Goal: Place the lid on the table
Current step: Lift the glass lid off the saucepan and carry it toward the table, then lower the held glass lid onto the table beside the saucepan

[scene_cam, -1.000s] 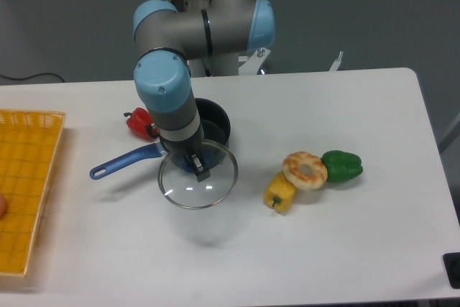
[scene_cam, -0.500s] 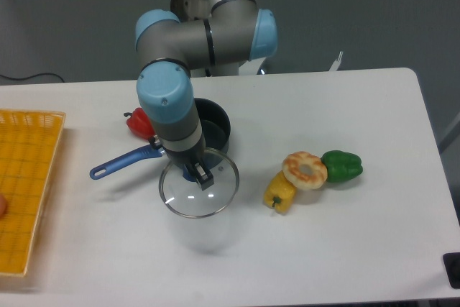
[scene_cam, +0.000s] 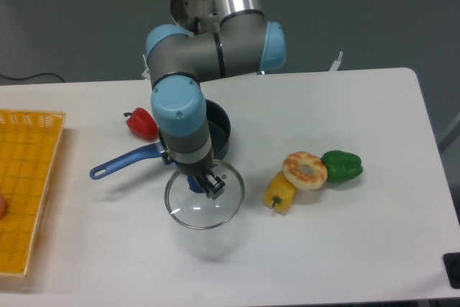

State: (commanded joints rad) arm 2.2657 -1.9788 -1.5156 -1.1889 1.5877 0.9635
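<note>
The lid (scene_cam: 203, 203), a clear glass disc with a thin metal rim, hangs level a little above the white table (scene_cam: 345, 235), casting a faint shadow below it. My gripper (scene_cam: 204, 183) points straight down over its centre and is shut on the small dark blue knob. Behind the arm stands the dark saucepan (scene_cam: 218, 124), uncovered, its blue handle (scene_cam: 123, 162) reaching left. The lid sits just in front of the pot, toward the table's front.
A red pepper (scene_cam: 143, 123) lies left of the pot. To the right sit a yellow pepper (scene_cam: 279, 191), a doughnut (scene_cam: 305, 169) and a green pepper (scene_cam: 342, 165). A yellow-orange mesh tray (scene_cam: 25, 177) occupies the left edge.
The gripper has carried the lid toward the front and slightly to the right, away from the pot; the arm's wrist shifted right with it.
</note>
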